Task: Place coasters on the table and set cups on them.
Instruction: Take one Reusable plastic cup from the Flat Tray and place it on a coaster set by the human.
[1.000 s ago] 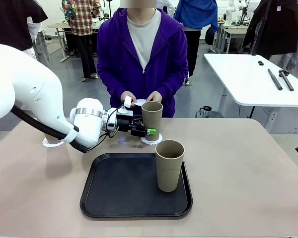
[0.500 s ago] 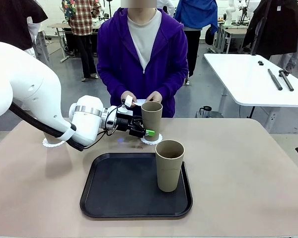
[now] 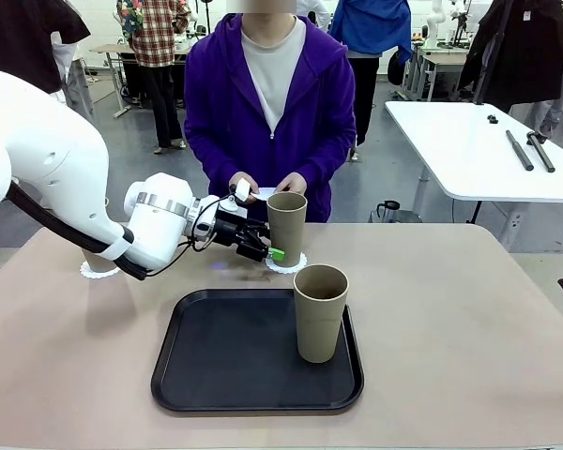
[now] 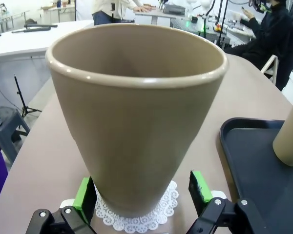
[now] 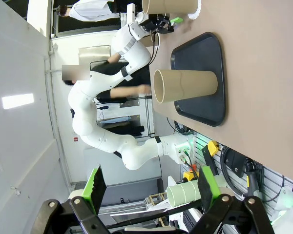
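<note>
Cups: first cup (image 3: pixel 286 223) upright on a scalloped coaster (image 3: pixel 289 263), centre of the front view, far side of the table (image 3: pixel 469 347); left gripper (image 4: pixel 140 191) straddles its base, jaws spread, not clamped; person's hands (image 3: pixel 291 183) hold a white disc (image 3: pixel 263 194) just behind it; second cup (image 3: pixel 320 314) upright on the black tray (image 3: pixel 216 375), right side; another coaster (image 3: pixel 86 272) at mid-left; right gripper (image 5: pixel 150 183) fingers wide apart, nothing between.

Bright, even overhead room light; frames mostly sharp.
A soft shadow falls on the tabletop (image 3: pixel 469 328) near its left edge; wrist views bow at their edges, backgrounds slightly blurred.
</note>
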`<move>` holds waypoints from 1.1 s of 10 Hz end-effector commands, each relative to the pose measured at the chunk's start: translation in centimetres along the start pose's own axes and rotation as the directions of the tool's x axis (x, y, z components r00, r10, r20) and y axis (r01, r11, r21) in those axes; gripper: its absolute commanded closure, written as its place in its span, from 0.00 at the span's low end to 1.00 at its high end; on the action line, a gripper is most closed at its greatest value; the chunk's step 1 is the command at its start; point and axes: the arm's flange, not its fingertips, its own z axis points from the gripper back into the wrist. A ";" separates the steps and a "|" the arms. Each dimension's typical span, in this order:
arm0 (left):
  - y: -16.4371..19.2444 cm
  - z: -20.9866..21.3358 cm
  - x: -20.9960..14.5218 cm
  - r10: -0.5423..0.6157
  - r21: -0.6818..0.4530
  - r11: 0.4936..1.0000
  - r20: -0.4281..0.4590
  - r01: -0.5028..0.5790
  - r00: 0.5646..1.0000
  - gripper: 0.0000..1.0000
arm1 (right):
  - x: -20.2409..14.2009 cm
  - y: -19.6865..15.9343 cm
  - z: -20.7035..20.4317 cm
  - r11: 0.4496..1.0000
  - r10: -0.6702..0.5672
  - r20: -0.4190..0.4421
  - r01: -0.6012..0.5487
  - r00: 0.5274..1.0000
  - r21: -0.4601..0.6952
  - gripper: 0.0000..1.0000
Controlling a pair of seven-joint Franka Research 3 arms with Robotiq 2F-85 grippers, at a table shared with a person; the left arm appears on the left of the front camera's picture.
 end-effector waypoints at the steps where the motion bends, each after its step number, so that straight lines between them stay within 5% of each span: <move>1: -0.8 1.2 0.9 0.021 -0.003 1.000 -0.085 -0.021 0.996 0.00 | -0.1 0.1 0.0 1.000 0.001 0.001 -0.001 1.000 0.011 0.00; 4: -4.1 5.2 5.1 0.073 0.073 0.996 -0.327 -0.052 0.942 0.00 | -0.1 0.1 0.0 1.000 0.001 0.001 -0.001 1.000 0.011 0.00; 7: -9.7 8.6 11.9 0.221 0.233 0.968 -0.605 -0.096 0.765 0.00 | -0.1 0.1 0.0 1.000 0.001 0.001 -0.001 1.000 0.011 0.00; 11: -14.1 10.6 18.4 0.254 0.308 0.951 -0.717 -0.033 0.649 0.00 | -0.1 0.1 0.0 1.000 0.001 0.001 -0.001 1.000 0.011 0.00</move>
